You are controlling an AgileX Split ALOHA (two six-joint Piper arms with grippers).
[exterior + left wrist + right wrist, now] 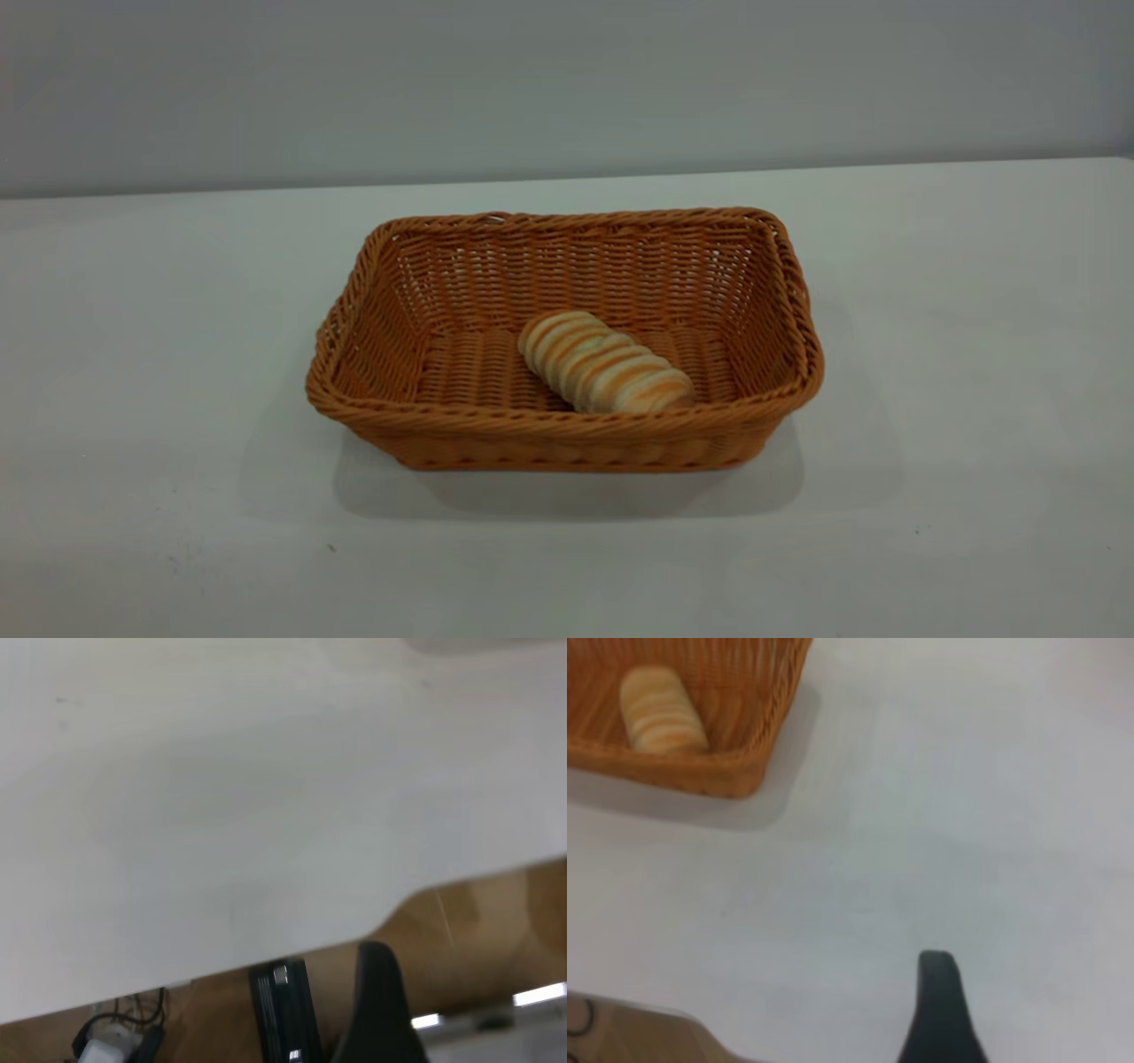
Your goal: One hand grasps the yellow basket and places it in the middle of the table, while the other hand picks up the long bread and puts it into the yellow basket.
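The yellow basket [567,425] stands in the middle of the white table [133,399]. The long bread [606,361] lies inside it on the woven floor, right of centre, touching nothing but the basket. Neither gripper shows in the exterior view. In the right wrist view the basket [700,771] with the bread [660,709] in it lies far off, and only a black tip of my right gripper [939,1010] shows over bare table. In the left wrist view only a black tip of my left gripper [381,1001] shows, beyond the table's edge, holding nothing that I can see.
A plain grey wall runs behind the table's far edge. In the left wrist view the table edge [399,908] runs across, with brown floor, a black device [282,1010] and cables [115,1041] below it.
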